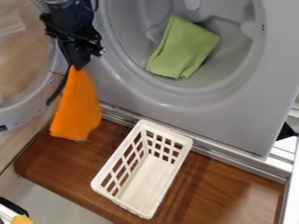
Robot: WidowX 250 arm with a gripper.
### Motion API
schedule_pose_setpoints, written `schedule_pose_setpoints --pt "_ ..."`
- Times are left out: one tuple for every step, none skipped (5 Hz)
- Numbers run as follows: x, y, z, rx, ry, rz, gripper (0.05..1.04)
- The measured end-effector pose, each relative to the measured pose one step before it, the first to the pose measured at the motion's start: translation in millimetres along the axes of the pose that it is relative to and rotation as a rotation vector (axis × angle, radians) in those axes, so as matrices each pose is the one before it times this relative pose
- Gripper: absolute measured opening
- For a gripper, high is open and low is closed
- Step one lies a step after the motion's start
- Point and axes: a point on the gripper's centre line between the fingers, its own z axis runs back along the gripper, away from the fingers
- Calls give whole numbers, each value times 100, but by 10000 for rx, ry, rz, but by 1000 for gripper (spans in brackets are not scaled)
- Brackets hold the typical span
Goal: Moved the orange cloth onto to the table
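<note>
While the hand (76,66) clamps the orange cloth (78,108), a green cloth (182,49) lies in the drum (231,59).

Green cloth (182,48) inside a gray drum (131,26), white basket (144,181) in front

The orange cloth (76,107) and green cloth (182,48) look matt. The table (234,188) looks like glossy wood, the basket (146,179) smooth plastic, the machine front (234,113) smooth.
</note>
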Motion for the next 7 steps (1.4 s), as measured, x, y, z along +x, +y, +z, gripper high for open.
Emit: schedule_pose_setpoints --pt "147 -847 -1672 -82 448 -211 217" --pt "319 -411 -30 82 29 -57 479" --pt "262 -632 -10 -19 -17 -221 798" --pt "-403 -1730 -674 -268 59 -299 1006" --pt "-516 -1512 855 127 -649 -37 1007" --pt "-744 -1015 232 278 -320 192 1000" --pt "-182 -830 40 121 -68 45 1000"
